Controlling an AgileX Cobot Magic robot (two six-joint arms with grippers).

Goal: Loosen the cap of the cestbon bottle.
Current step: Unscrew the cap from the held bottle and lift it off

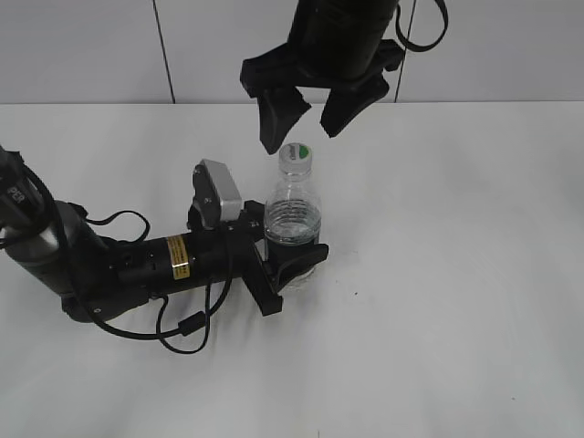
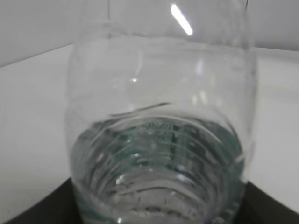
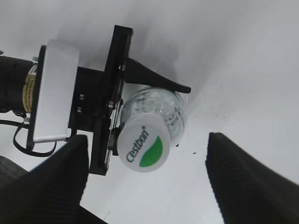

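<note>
The clear cestbon bottle (image 1: 294,212) stands upright on the white table, with water in its lower part. Its white cap (image 1: 296,157) with a green leaf mark is on the neck. My left gripper (image 1: 290,260) lies low on the table and is shut on the bottle's lower body; in the left wrist view the bottle (image 2: 159,140) fills the frame. My right gripper (image 1: 301,128) hangs open just above the cap, not touching it. In the right wrist view the cap (image 3: 142,144) sits between the open fingers (image 3: 147,182), nearer the left one.
The left arm and its cables (image 1: 119,269) lie across the table's left side. A grey tiled wall (image 1: 91,46) stands behind the table's far edge.
</note>
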